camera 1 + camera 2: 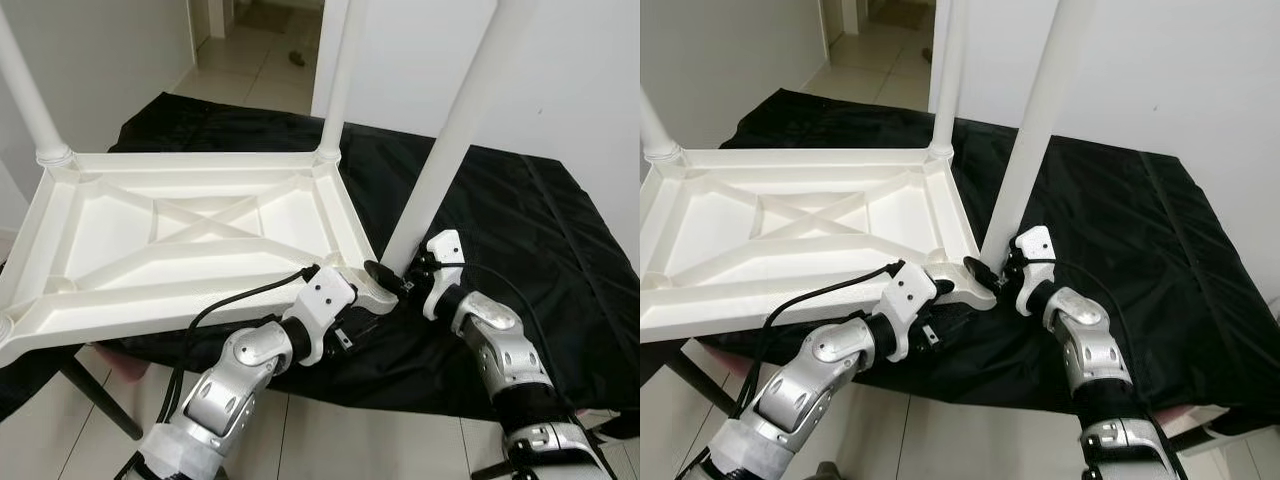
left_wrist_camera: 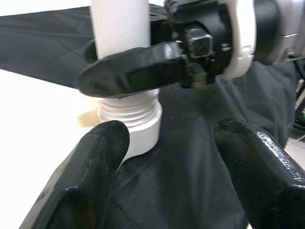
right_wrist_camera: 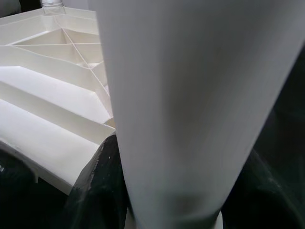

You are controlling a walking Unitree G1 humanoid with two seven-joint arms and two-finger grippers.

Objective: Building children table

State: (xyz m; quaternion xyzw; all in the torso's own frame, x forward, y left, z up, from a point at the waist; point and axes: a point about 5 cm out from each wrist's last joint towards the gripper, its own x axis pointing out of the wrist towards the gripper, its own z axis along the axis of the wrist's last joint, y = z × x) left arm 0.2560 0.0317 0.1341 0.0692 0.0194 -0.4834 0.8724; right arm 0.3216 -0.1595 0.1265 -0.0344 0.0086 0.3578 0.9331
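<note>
Three white legs already standing up from the upturned white tabletop (image 1: 190,225), itself lying underside-up on a counter (image 1: 520,230) draped in black cloth. Nearest leg (image 1: 455,130) at the corner closest to the robot, threaded collar seated in its socket, as the left wrist view shows. Right gripper (image 1: 395,278) clenched around the base of that leg, just above the collar. Left gripper (image 2: 164,176) hovering just beside the same corner, fingers (image 2: 95,162) released and spread, holding nothing.

Hollow moulded plastic by the look of it: probably light and stiff, but smooth and round, so likely to slip under a twisting grip. Best hold low on the leg near the collar, where little leverage is lost, with the tabletop corner (image 1: 350,275) steadied against turning. Tall leg likely to wobble if held high. Overhanging near edge prone to tipping under downward pressure.
</note>
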